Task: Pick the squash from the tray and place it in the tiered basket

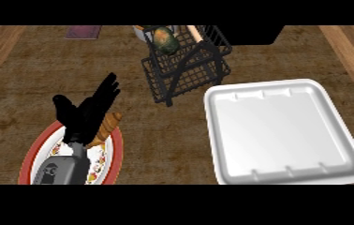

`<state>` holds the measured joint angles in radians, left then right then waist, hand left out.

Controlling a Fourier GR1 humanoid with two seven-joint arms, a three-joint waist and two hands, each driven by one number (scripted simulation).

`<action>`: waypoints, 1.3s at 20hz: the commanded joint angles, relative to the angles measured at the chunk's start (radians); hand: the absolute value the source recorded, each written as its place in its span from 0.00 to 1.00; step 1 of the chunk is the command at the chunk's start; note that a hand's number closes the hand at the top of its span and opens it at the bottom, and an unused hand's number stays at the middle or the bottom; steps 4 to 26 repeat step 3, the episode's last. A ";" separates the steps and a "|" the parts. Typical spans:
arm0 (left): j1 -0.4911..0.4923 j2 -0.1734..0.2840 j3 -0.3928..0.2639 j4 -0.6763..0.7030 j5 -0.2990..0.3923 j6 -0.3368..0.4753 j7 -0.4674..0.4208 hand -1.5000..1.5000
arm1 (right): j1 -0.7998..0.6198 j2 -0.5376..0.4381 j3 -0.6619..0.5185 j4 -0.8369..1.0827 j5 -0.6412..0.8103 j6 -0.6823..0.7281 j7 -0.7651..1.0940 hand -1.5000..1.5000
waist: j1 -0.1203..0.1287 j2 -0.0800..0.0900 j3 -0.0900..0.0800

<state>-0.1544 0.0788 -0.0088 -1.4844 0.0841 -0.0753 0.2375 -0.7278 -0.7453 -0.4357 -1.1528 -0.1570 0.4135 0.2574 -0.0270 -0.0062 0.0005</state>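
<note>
Where the dark brown wood-grain counter top (173, 139) is seen from above, the following items are recorded. A black wire tiered basket (185, 67) is placed at the upper centre; in its upper tier a green-and-orange mottled squash (164, 39) is lodged, with a pale tan stick-like object (195, 33) just beside it, its nature not being discernible. A large white rectangular foam tray (276, 130) with rounded corners is set at the right, its upper left corner near the basket's base. A round plate with a red rim and patterned white centre (36, 149) is found at the lower left; a golden-brown croissant-shaped pastry (108, 124) is laid on it. The black left hand (86, 114) is held above this plate, on a grey forearm (61, 168); its fingers are extended straight and slightly apart, the thumb spread to the left, and nothing is clasped. A purplish flat item (83, 32) is noted at the upper left edge. The right hand is not shown.
</note>
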 commanded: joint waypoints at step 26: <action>-0.053 -0.022 -0.011 0.046 -0.014 0.009 0.000 0.50 | 0.085 -0.169 -0.143 0.066 -0.107 0.153 -0.027 0.00 | 0.020 0.007 0.000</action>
